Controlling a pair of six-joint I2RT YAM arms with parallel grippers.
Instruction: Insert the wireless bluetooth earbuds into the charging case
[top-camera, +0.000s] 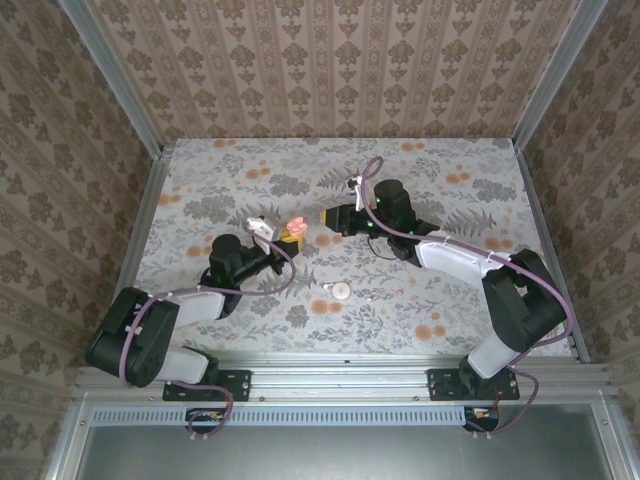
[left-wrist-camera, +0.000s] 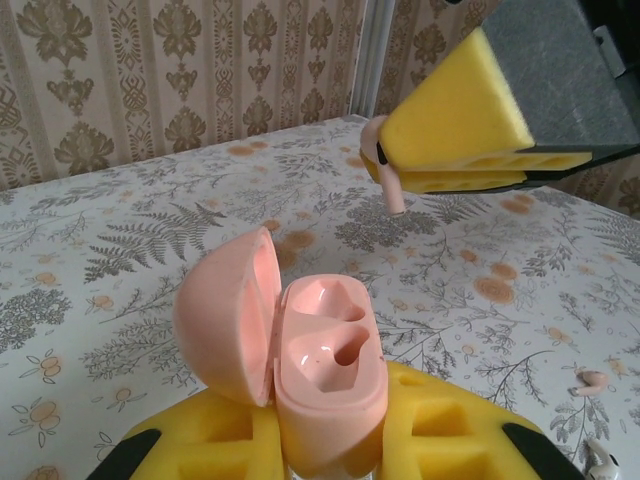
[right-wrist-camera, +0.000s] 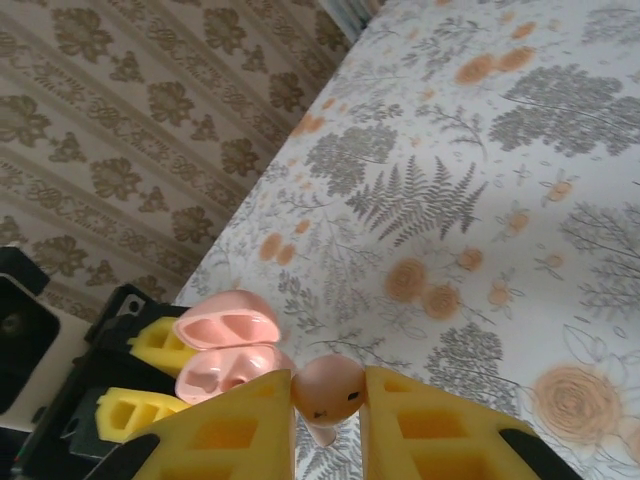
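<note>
Holding, left gripper (top-camera: 288, 235): your fingers are clamped on the open case (left-wrist-camera: 325, 370).
Right gripper (top-camera: 330, 216): your fingers are clamped on an earbud (right-wrist-camera: 325, 390), near the case.

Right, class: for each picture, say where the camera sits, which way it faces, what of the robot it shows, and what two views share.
Top external: high behind the arms, looking down on the table; left arm and right arm show.
Left wrist: on the left arm, looking over the left pincer at the bottom, shut on the open charging case.
Right wrist: on the right arm, looking over the right pincer at the bottom, shut on an earbud.
Shared: both wrist views show the charging case and that earbud.
</note>
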